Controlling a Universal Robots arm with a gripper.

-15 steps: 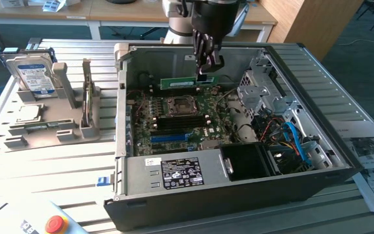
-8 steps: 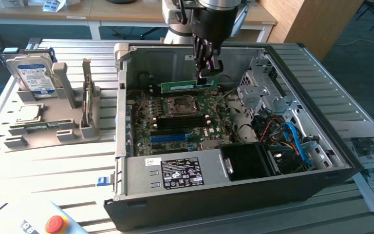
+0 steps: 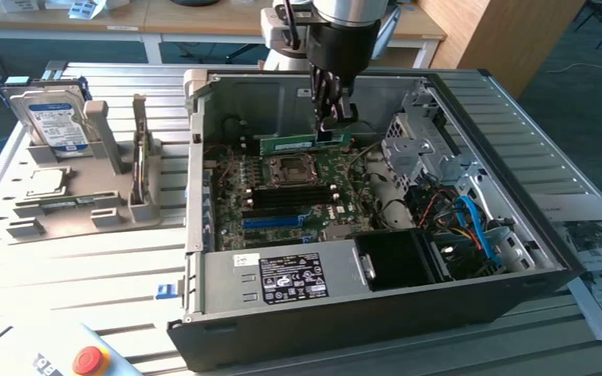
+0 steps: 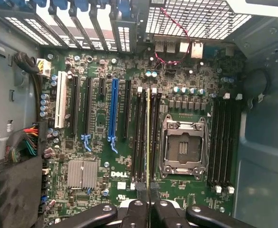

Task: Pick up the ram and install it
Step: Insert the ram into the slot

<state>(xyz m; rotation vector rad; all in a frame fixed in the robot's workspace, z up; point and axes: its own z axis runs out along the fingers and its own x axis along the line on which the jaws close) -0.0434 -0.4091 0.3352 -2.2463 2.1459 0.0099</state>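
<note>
Pincer: the black two-fingered gripper [image 3: 332, 127] hung in the upper centre of the exterior view, clamped narrow on the stick.
Ram: the long, slim green circuit-board stick [image 3: 295, 143] was held level and on edge, low over the green motherboard [image 3: 280, 200] inside the open black computer case [image 3: 385, 313].
Wrist view: the ram ran edge-on from between the fingers, along the long black memory slots [image 4: 139, 137] beside the silver processor socket [image 4: 182, 145]. Whether it touched them, I couldn't tell.
Upper left, exterior view: the silver hard drive with a blue-white label [image 3: 56, 117] stood well apart.
</note>
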